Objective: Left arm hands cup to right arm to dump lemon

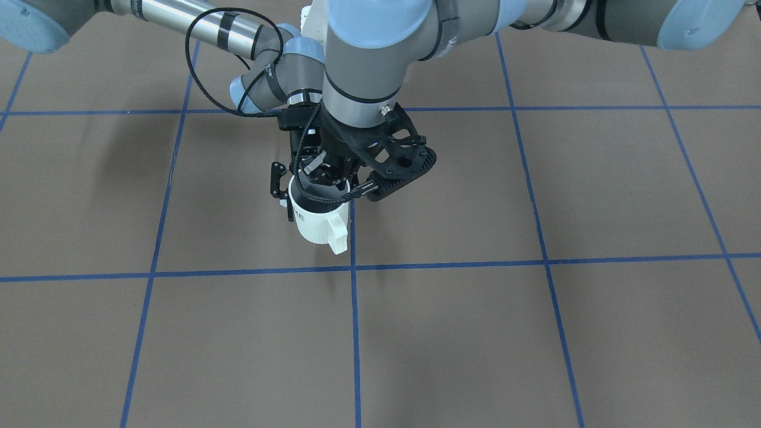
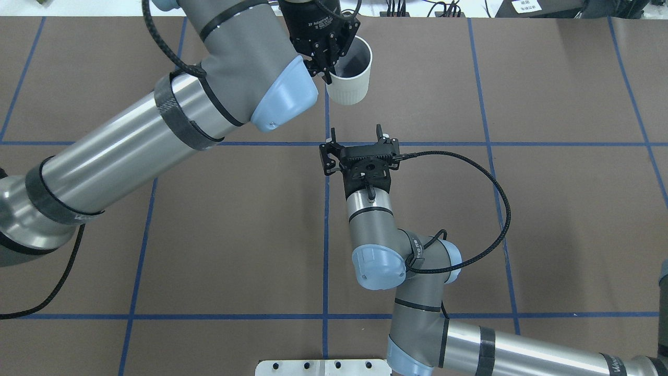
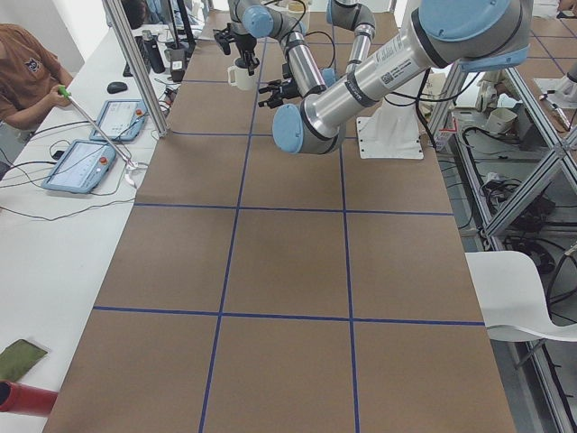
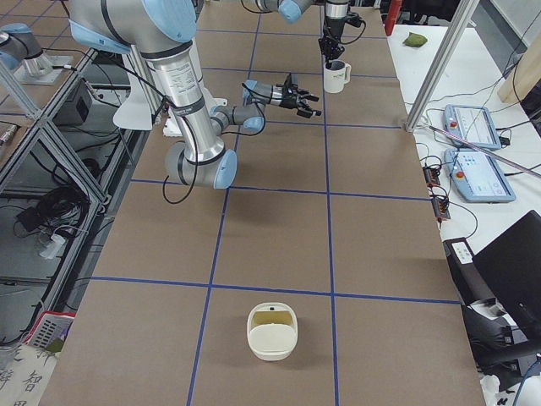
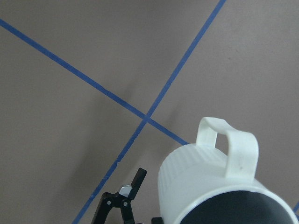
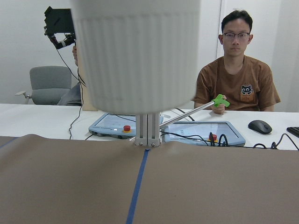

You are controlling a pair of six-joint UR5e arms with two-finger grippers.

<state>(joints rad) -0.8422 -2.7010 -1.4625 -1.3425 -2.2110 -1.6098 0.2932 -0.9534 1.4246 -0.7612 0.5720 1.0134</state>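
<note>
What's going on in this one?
The left gripper holds the white mug by its rim, clear of the brown table. The right gripper is open, lower than the mug and pointed at it from close by, but it has not closed on it, so the handover is not yet made. No lemon shows in the part of the mug's grey inside that can be seen.

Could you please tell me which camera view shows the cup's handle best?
The left wrist-mounted view: the handle is large and unobstructed. Front-facing shows it smaller; overhead and right wrist-mounted show the cup without it; side views are too distant.
</note>
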